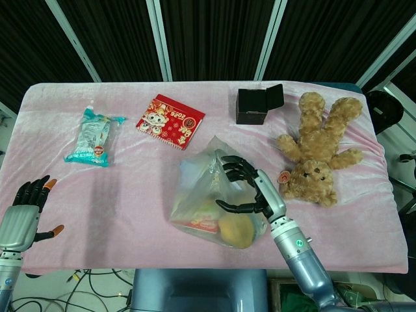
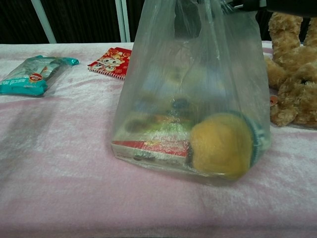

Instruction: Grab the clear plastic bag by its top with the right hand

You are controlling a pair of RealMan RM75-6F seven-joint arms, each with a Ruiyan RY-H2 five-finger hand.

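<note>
Clear plastic bag stands upright near the front middle of the pink tabletop, top gathered to a peak. Right robot hand is over the bag's upper right side, fingers spread wide, thumb reaching toward the bag from below; holding nothing, and contact with the plastic can't be confirmed from the head view. Chest view only catches a dark sliver of that hand at the top edge, by the bag's right handle.

Inside the bag: a yellow round item at the right front, a red-edged box lying flat along the bottom.

Teddy bear lies just to the right of the hand, on its back. Black box with its lid open sits behind the bag. Red 2025 booklet is to the back left, teal wipes pack further left.

Left robot hand hangs off the front-left tabletop edge, fingers apart, empty.
</note>
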